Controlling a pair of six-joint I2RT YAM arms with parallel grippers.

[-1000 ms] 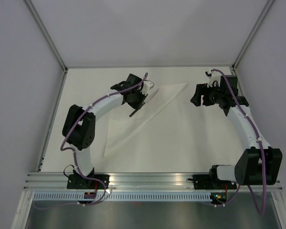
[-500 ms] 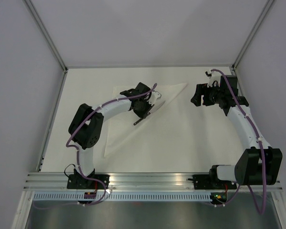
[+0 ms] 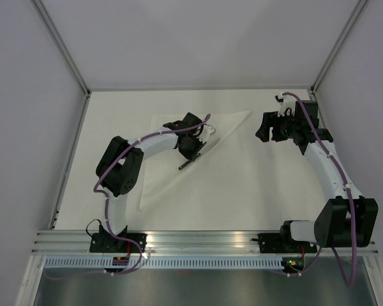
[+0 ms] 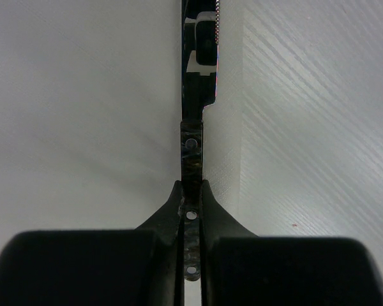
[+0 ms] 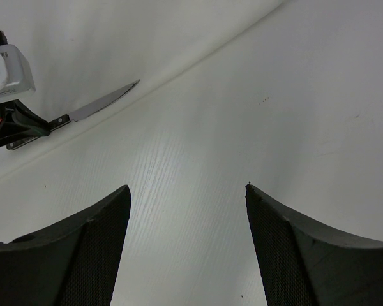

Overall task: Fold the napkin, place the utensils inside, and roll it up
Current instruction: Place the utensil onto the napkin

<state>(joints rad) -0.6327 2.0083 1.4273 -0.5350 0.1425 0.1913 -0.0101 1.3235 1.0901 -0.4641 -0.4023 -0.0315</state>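
Observation:
The napkin (image 3: pixel 163 175) lies on the table folded into a white triangle, its long edge running from far right to near left. My left gripper (image 3: pixel 195 148) hovers over that edge, shut on a dark knife (image 3: pixel 189 160). In the left wrist view the knife's handle (image 4: pixel 192 150) is pinched between the fingers (image 4: pixel 169 210), and its blade points away over the napkin (image 4: pixel 83 95), just inside the folded edge. My right gripper (image 3: pixel 263 129) stands open to the right of the napkin, with nothing in it. The right wrist view shows the knife (image 5: pixel 99 105) over the napkin (image 5: pixel 115 38).
Bare off-white table (image 3: pixel 242 185) stretches right of the napkin's long edge, under my right gripper (image 5: pixel 186 188). Grey walls close the table at the back and sides. A metal rail (image 3: pixel 204 239) with both arm bases runs along the near edge.
The left arm has carried the knife right and toward the near side, from the napkin's far part to its long folded edge. The right arm has not moved.

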